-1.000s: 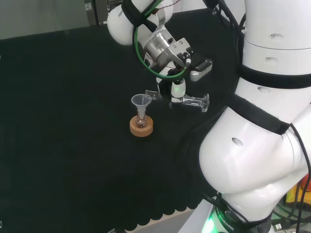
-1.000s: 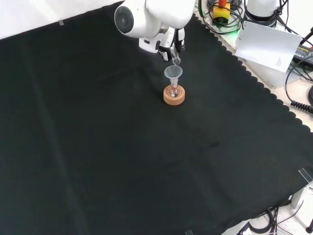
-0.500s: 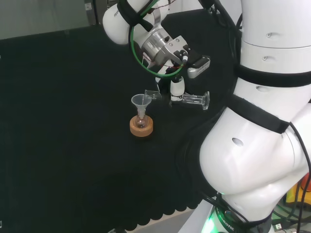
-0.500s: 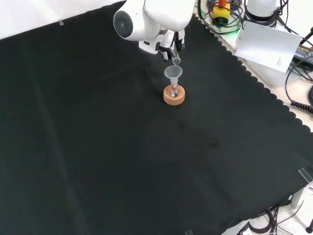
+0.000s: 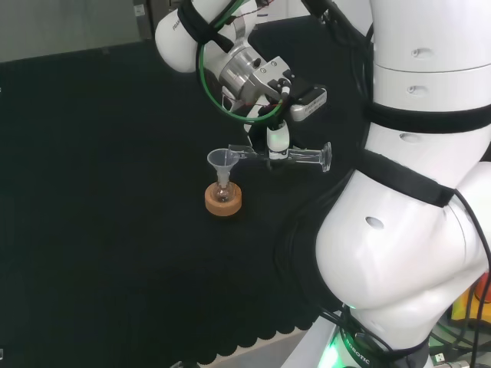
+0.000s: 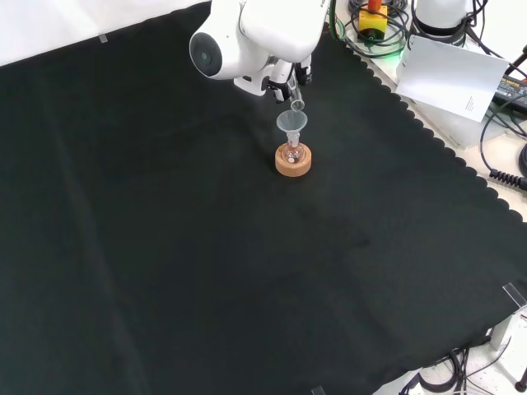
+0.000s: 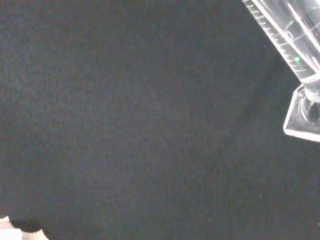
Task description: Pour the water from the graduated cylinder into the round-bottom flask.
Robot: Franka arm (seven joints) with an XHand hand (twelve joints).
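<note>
While the hand [image 5: 279,141] grips a clear measuring cylinder [image 5: 295,156] lying almost level, fingers curled round its middle, the cylinder's mouth rests over a funnel [image 5: 222,161]. Directly below the funnel, a small flask [image 5: 222,191] sits in a cork ring [image 5: 223,201] on black cloth [image 5: 115,230].

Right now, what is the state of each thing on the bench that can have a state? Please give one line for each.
Cylinder: held off the cloth, lying about level, mouth at the funnel's rim.
Hand: fingers shut on the cylinder.
Funnel: upright in the flask's neck.
Flask: upright on its stand; contents too small to tell.
Cork ring: flat on the cloth, under the flask.
</note>
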